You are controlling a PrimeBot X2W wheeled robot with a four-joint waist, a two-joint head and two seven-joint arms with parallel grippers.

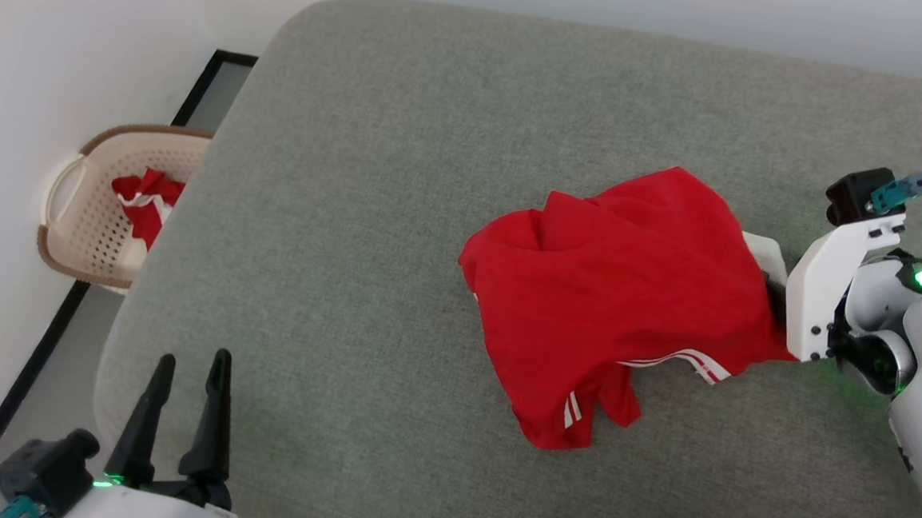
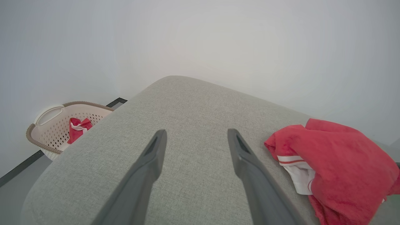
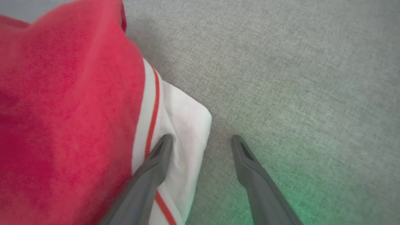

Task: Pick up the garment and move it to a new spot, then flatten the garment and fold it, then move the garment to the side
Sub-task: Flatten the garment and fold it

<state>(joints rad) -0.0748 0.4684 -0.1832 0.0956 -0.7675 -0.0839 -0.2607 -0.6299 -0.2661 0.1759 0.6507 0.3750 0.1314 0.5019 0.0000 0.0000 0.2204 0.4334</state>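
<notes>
**Red garment [image 1: 614,282] heaped at our right gripper [image 3: 202,137]; both grippers spread, nothing held**

Beyond our left gripper [image 1: 195,357], off the edge of the grey fabric surface [image 1: 346,218], we see a beige perforated basket [image 1: 79,226] with a small red-and-white cloth [image 1: 145,202] inside. Left gripper is over the surface's left part, fingers wide apart, only bare fabric between them. Well apart to its right, the garment lies in a crumpled mound on the surface, with striped trim showing at the near hem. Right gripper is at the mound's right side, fingers wide, gripping nothing. In its wrist view, the finger on that view's left overlaps the white sleeve [image 3: 184,125]; the other is over bare grey fabric. The sleeve edge lies between them. We can't tell whether a fingertip touches the cloth.
</notes>
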